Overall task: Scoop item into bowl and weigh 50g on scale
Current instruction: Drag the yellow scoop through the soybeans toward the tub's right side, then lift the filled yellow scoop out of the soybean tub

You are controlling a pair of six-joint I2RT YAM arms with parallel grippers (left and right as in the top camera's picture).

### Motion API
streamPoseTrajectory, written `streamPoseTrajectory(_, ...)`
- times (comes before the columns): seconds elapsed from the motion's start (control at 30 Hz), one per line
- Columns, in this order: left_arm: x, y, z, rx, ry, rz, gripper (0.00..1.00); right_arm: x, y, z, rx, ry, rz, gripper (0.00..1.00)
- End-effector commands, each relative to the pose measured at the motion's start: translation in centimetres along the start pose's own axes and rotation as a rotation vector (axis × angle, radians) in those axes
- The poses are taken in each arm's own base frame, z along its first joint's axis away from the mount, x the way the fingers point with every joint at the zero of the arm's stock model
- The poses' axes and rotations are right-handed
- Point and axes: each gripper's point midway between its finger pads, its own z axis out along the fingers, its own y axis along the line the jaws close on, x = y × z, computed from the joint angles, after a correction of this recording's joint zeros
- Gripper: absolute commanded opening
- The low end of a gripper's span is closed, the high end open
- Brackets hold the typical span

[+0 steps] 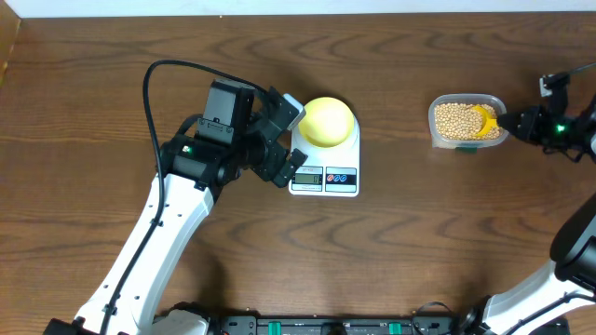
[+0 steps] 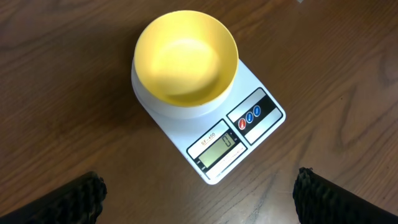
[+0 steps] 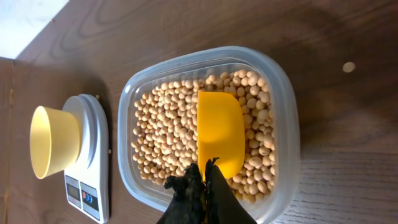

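From above, the scale (image 1: 324, 167) sits near the middle of the desk (image 1: 112, 56), a bit closer to the far edge. The bowl (image 1: 328, 121) stands on the far half of the scale. The left gripper (image 1: 296, 138) hangs just beside the scale's left side. Its jaws are spread wide, with nothing between them. Well apart, toward the right edge, is a clear tub (image 1: 466, 145) full of beans (image 1: 452, 119). A yellow scoop (image 1: 484, 121) lies in the tub. The right gripper (image 1: 507, 122) is at the tub's right end, clamped on the scoop's handle.

From the left wrist, the bowl is empty, with no beans in it. The display (image 2: 217, 148) on the scale shows a zero. The two black fingers (image 2: 78, 199) sit in the bottom corners, far apart. They are above bare desk and do not touch the scale.

From the right wrist, the gripper is squeezed tight on the scoop's handle. The scoop rests on top of the beans near the middle of the tub. The beans fill most of the tub. A lone bean (image 3: 349, 66) lies on the desk outside it. Past the tub stands the scale with the bowl on it.
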Motion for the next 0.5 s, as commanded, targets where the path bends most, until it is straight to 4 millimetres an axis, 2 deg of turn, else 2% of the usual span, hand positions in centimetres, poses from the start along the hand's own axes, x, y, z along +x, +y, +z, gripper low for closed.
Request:
streamPoseTrajectory(0.0, 0.0, -0.2, -0.4, 0.008, -0.010, -0.010, 0.98, 0.4, 0.0, 0.1, -0.039, -0.001, 0.002, 0.01)
streamPoseTrajectory(0.47, 0.0, -0.2, -0.4, 0.008, -0.010, -0.010, 0.98, -0.1, 0.8, -1.2, -0.151, -0.058, 0.023, 0.01)
